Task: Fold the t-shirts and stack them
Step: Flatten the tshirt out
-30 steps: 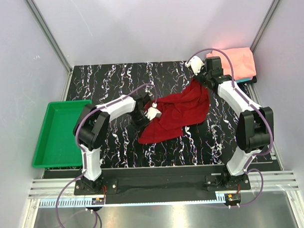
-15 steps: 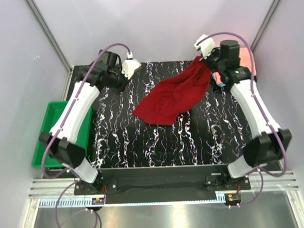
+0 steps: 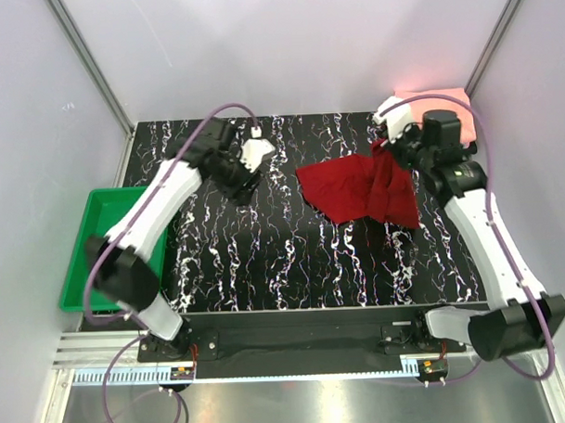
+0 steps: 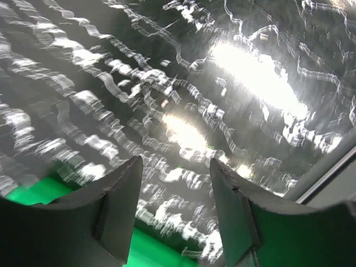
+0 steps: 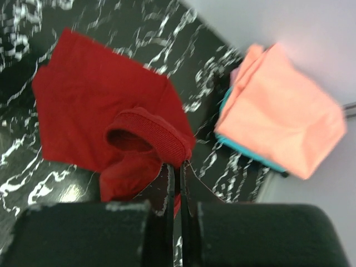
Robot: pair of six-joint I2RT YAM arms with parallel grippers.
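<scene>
Robotics lab test cell, def not home or shop. Landmark: black marbled tabletop (image 3: 294, 267). Plain pale walls (image 3: 258, 45) box it in behind and at both sides, aluminium frame strut (image 3: 90, 68) in far left corner. Left arm (image 3: 161, 202) and right arm (image 3: 492, 241) bolted at its near edge, purple cables (image 3: 225, 109) looping off them. Slotted aluminium rail (image 3: 296, 339) and tick-marked strip (image 3: 297, 369) just in front. Green tray (image 3: 99, 264) at left edge. Only props: dark red t-shirt (image 3: 356, 186) on top, salmon-pink t-shirt (image 5: 283, 105) over a teal one at far right corner.

No readable text is seen anywhere; marks on the pale ticked strip (image 3: 288, 371) along the bottom edge can't be made out.
</scene>
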